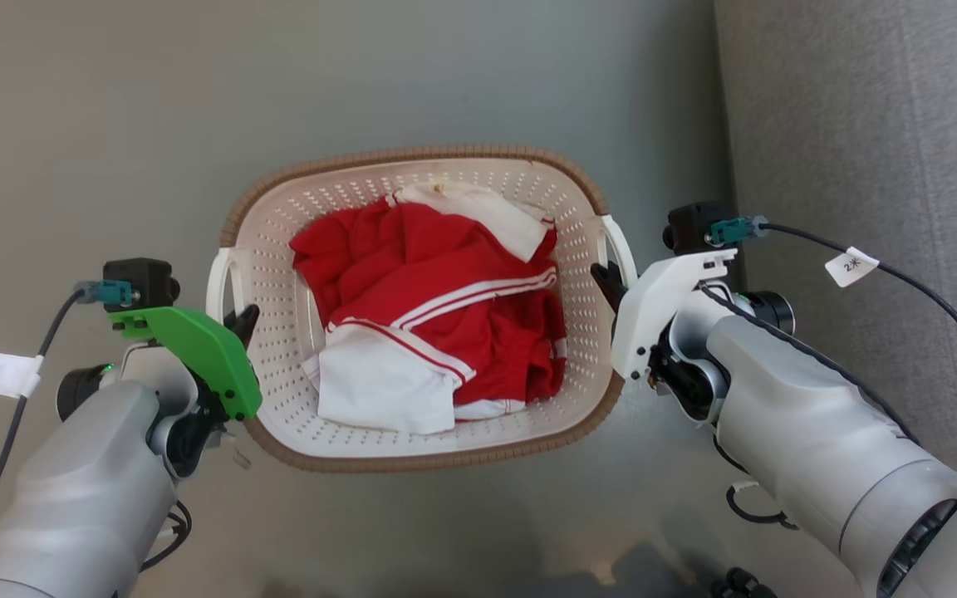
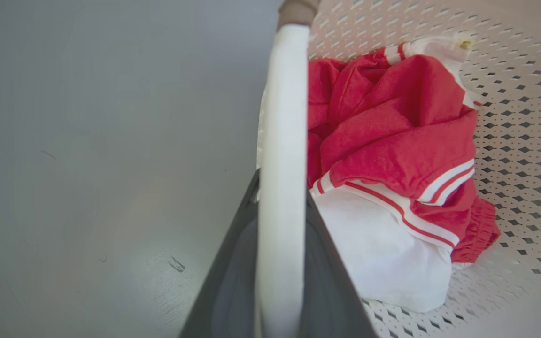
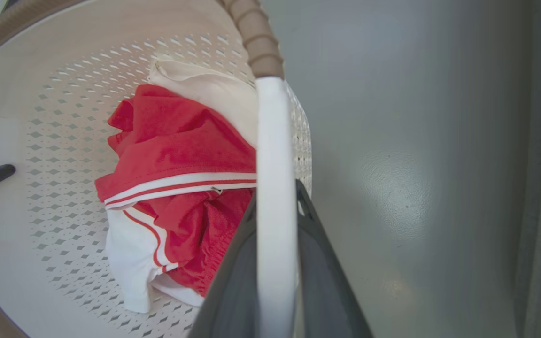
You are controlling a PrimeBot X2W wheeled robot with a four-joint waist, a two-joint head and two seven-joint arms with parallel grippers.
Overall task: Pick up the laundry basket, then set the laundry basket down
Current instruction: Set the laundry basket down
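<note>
A: The left tool [image 2: 282, 188] and right tool [image 3: 275, 192] each clamp a white side handle [image 2: 282, 94] of the laundry basket [image 1: 279, 224], which is mid-frame over the grey floor [image 1: 113, 124].
B: Handling?
A: Stiff plastic, probably light. The soft red-and-white clothes [image 1: 437, 299] add little. The smooth handles might slip.
B: Writing?
A: The cable tag [image 1: 851, 266], right of frame, reads "2米".

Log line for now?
left gripper: shut on left handle | right gripper: shut on right handle | laundry basket: holds red-and-white clothes | lifted: cannot tell

The right end effector [image 3: 276, 197] pinches the white handle [image 3: 273, 141] of the laundry basket [image 3: 64, 94].
</note>
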